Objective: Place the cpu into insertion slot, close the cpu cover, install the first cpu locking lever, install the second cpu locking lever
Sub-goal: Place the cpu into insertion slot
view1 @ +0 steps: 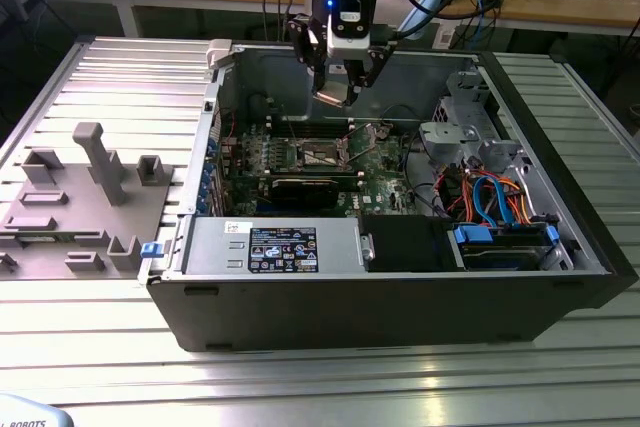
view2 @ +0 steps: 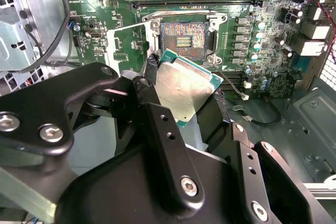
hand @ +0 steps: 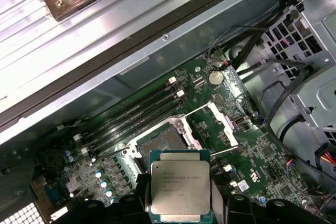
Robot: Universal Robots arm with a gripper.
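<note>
Cpu [hand: 180,188] pinched flat in pincer [view1: 337,89], held level above bare insertion slot [hand: 160,144]; slot looks slightly off-centre below.

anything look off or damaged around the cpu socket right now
Nothing stands out. The chip is held flat between the fingers above the open socket, and the cover is flipped up out of the way. No bent or loose parts are visible.

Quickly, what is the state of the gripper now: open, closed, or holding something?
Gripper: closed on the cpu, held above the slot, not yet placed.
</note>
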